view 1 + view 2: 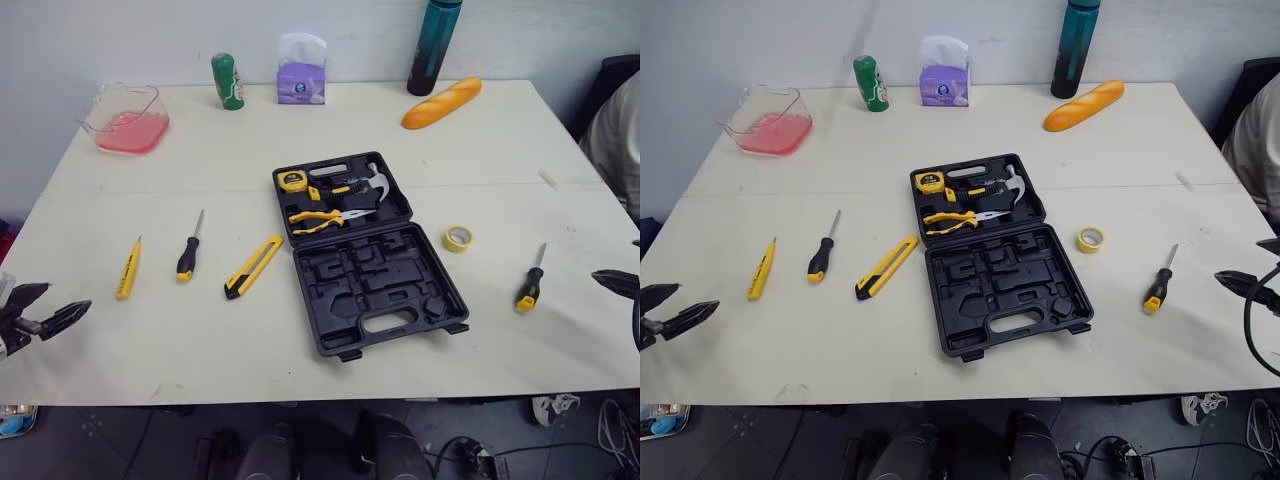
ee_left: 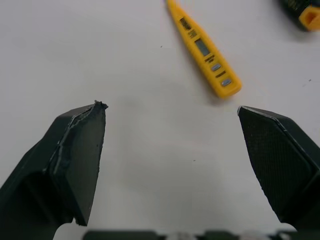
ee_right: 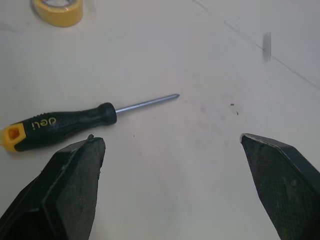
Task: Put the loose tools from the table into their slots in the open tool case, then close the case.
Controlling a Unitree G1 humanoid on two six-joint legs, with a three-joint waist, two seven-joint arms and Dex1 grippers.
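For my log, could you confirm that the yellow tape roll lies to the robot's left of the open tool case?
Not quite: the yellow tape roll lies to the robot's right of the open tool case, as the left eye view shows.

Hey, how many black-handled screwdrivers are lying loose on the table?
2. One screwdriver lies left of the open tool case, between the yellow tester pen and the utility knife; the other lies right of it, near the right gripper.
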